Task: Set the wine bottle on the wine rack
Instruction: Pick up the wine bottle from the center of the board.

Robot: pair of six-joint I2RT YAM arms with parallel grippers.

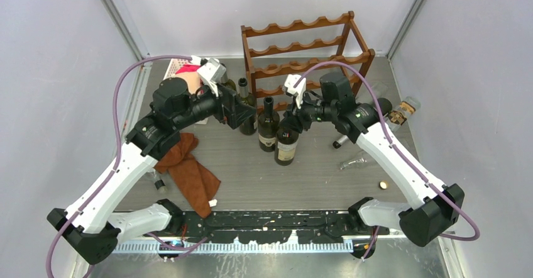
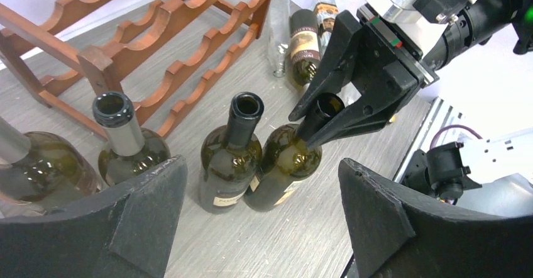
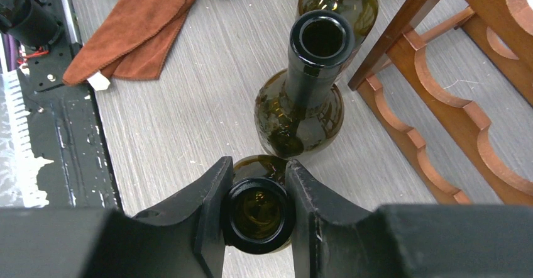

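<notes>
Dark green glass at centre stage: the wine bottle stands on the grey tabletop, just in front of the wine rack, and the right end effector has it by the neck, both black fingers pinched in tight just under the open mouth. None of the rack's tiers holds it yet; its base is down on the tabletop. Looking from the right wrist, we're staring straight down that mouth, with a second bottle just beyond it near the rack's lowest rail and a brown cloth lying well off to the side. Switch to the left wrist and you get the side angle instead: the fingers closing on the neck from above, the second bottle right beside the held one, and two more bottles further along. The left end effector hangs above that row, spread wide and gripping nothing. From the top, both arms reach forward from their bases with elbows out, wrists turned inward toward the middle of the tabletop.
</notes>
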